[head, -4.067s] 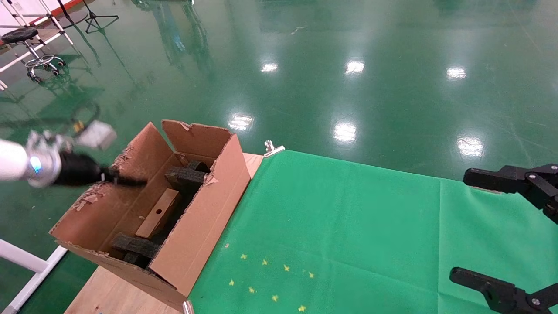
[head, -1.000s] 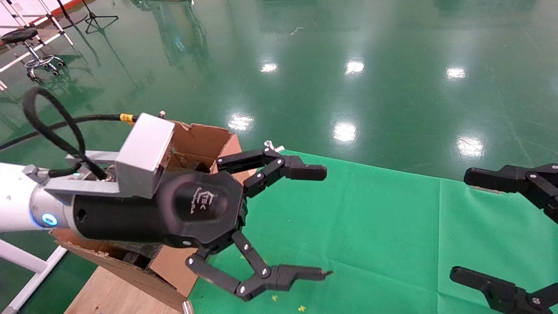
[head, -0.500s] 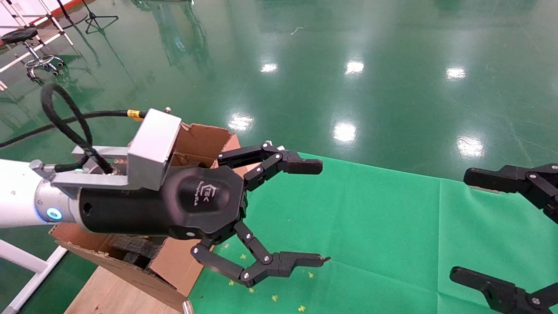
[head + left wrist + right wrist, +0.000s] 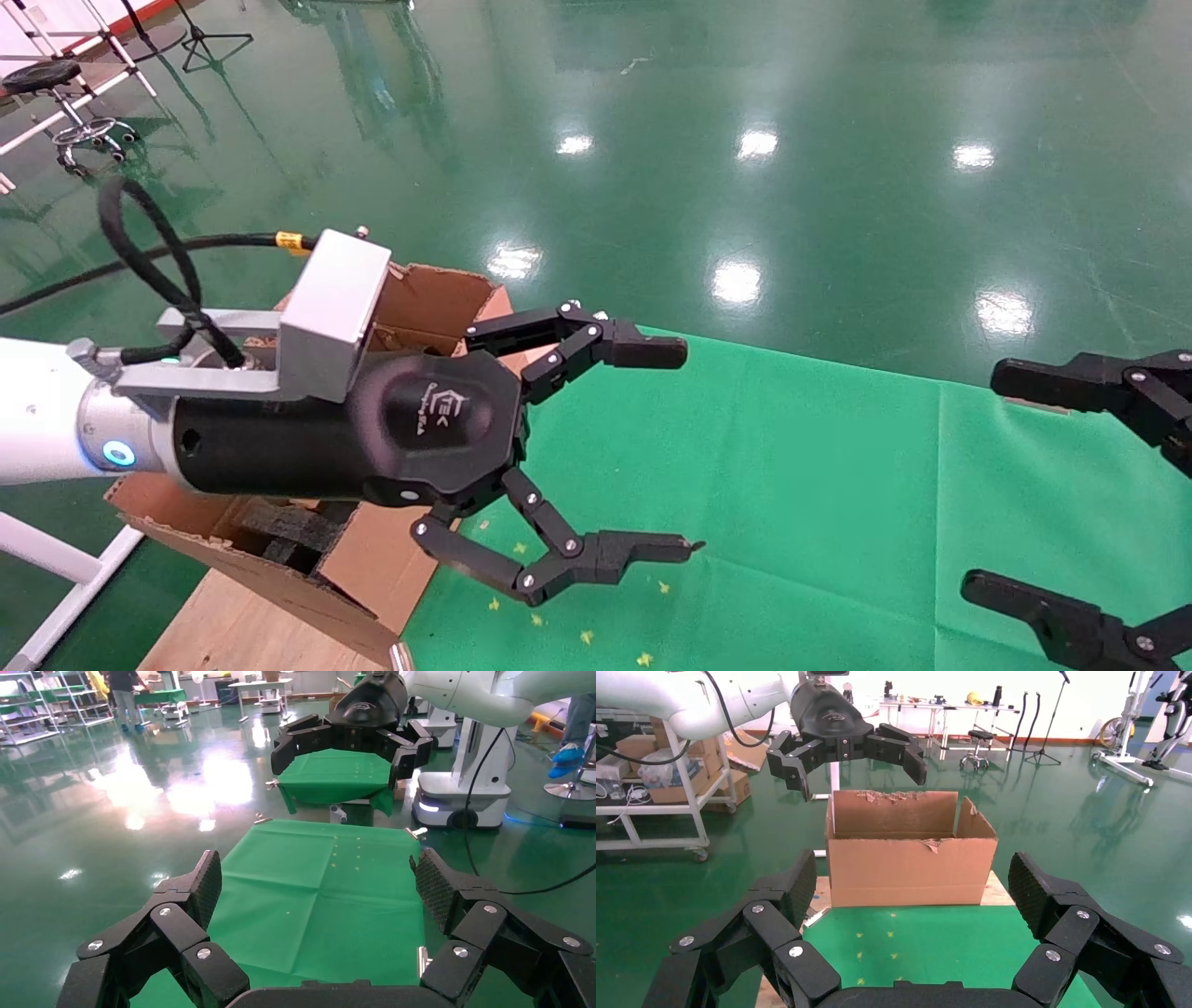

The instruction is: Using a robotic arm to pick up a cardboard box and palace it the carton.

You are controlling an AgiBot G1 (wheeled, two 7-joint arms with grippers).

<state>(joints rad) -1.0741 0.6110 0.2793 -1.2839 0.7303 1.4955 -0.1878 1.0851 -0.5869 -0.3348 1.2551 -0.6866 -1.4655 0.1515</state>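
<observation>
My left gripper [image 4: 687, 449] is open and empty, on the white robotic arm [image 4: 37, 410]. Its black body hangs above the carton [image 4: 372, 559] and its fingers reach out over the green cloth [image 4: 819, 485]. The left wrist view shows only cloth between the fingers of the left gripper [image 4: 318, 881]. The carton [image 4: 909, 867] stands at the table's left end with torn flaps up. The cardboard box is hidden behind the arm. My right gripper [image 4: 987, 480] stays open at the table's right edge, and nothing sits between the fingers of the right gripper [image 4: 910, 888].
Black foam blocks [image 4: 289, 527] lie inside the carton's near end. Small yellow marks [image 4: 587, 638] dot the cloth near the carton. Bare wood of the table [image 4: 251, 624] shows under the carton. Green floor lies beyond the table's far edge.
Four seconds ago the left gripper was at the carton's left side and the cardboard box lay inside. It has since swung in front of the carton, rising slightly over the last second.
</observation>
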